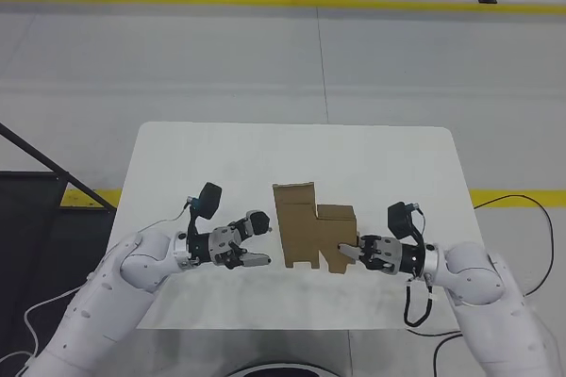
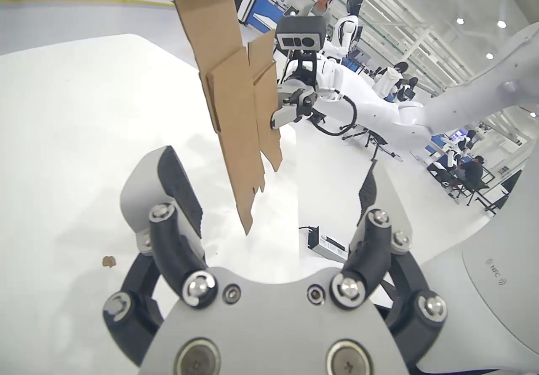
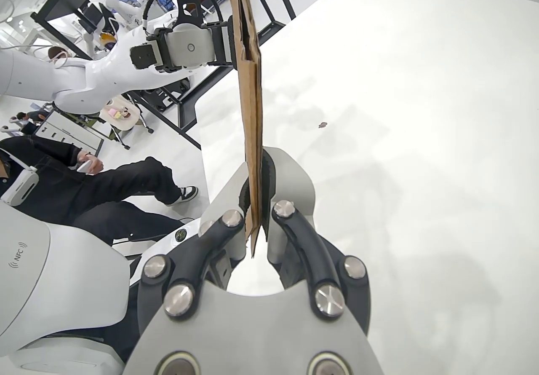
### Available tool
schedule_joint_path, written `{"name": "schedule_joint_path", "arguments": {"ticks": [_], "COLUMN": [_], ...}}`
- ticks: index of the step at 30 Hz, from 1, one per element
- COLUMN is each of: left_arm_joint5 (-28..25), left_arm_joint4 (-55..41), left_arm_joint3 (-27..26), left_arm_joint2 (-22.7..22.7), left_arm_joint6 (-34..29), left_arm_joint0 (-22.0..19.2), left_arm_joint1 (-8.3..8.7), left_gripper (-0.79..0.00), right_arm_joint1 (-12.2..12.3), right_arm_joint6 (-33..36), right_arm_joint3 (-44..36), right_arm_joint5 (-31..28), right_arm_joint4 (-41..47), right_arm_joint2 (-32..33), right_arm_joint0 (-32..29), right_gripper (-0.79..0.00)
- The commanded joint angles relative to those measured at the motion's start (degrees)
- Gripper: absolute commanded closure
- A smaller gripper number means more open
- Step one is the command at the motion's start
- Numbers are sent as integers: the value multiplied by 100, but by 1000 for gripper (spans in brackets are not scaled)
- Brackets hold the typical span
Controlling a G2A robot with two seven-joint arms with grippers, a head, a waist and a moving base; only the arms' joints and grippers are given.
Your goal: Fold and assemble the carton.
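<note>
The smooth white table (image 1: 396, 160) sits beneath the carton (image 1: 307, 231), a flat sheet of stiff brown cardboard with creased flaps, held above the tabletop's middle, probably to keep both faces free for folding. The right gripper (image 1: 344, 250) pinches one edge tightly. The left gripper (image 1: 261, 240) hovers just beside the opposite edge, its jaws wide apart and empty.

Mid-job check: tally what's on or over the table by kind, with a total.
Flat brown cardboard carton: 1
Grippers: 2 (left gripper, right gripper)
Small brown scrap on the white table: 1
Total: 4
</note>
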Motion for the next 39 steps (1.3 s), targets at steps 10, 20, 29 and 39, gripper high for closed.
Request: {"name": "schedule_joint_path", "arguments": {"ticks": [10, 20, 29, 39], "left_arm_joint5": [57, 0, 0, 0], "left_arm_joint4": [-26, -215, -244, -185], "left_arm_joint3": [-14, 409, 518, 584], "left_arm_joint2": [59, 325, 524, 768], "left_arm_joint6": [34, 124, 231, 307], "left_arm_joint0": [1, -282, -424, -566], "left_arm_joint1": [-17, -88, -117, -147], "left_gripper": [-785, -785, -785, -462], "right_arm_joint1": [-3, 68, 123, 184], "right_arm_joint6": [-173, -152, -112, -118], "right_arm_joint3": [-69, -70, -57, -14], "right_arm_joint5": [104, 54, 27, -20], "right_arm_joint4": [-39, 234, 365, 467], "right_arm_joint2": [-34, -200, -368, -501], "right_arm_joint0": [-59, -21, 83, 161], "right_gripper": [0, 0, 0, 0]}}
